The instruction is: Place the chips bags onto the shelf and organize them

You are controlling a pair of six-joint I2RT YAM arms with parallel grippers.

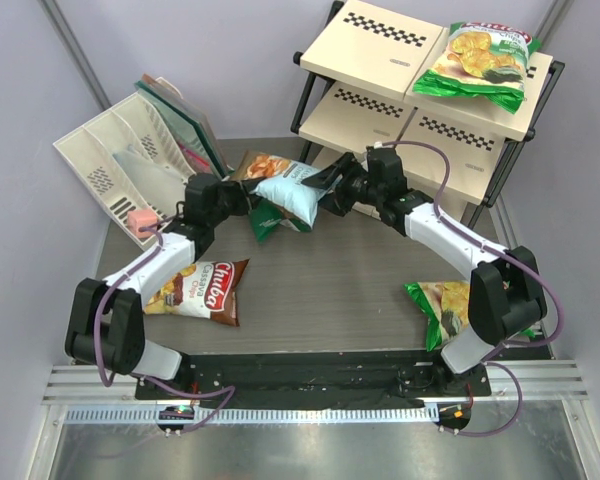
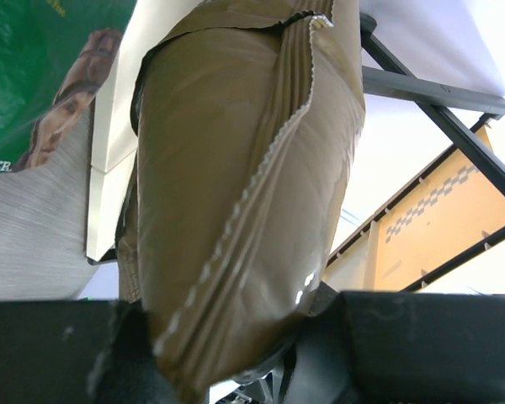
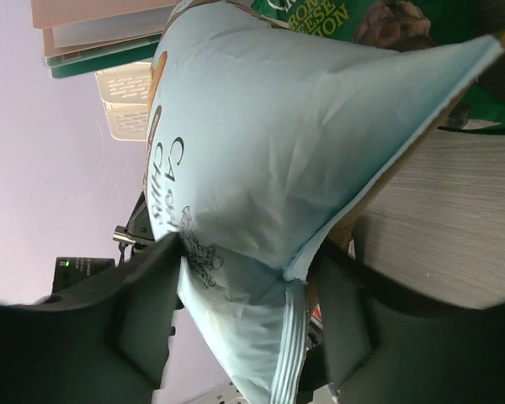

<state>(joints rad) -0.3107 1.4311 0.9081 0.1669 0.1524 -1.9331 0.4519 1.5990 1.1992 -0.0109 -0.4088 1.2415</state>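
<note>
Seen from overhead, the glossy light blue pillow-shaped chips bag is stretching between both arms at the back of the grey wood-grain table, just in front of the black-framed, cream-boarded shelf. The left gripper is clenching one end. Only the left wrist camera is showing its brownish back and crimped, serrated seam, while the right wrist camera is showing the right gripper straddling the crinkled blue front; I cannot tell whether it is squeezing.

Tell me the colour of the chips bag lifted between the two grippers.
The chips bag is light blue with dark lettering, clearest in the right wrist view.
</note>
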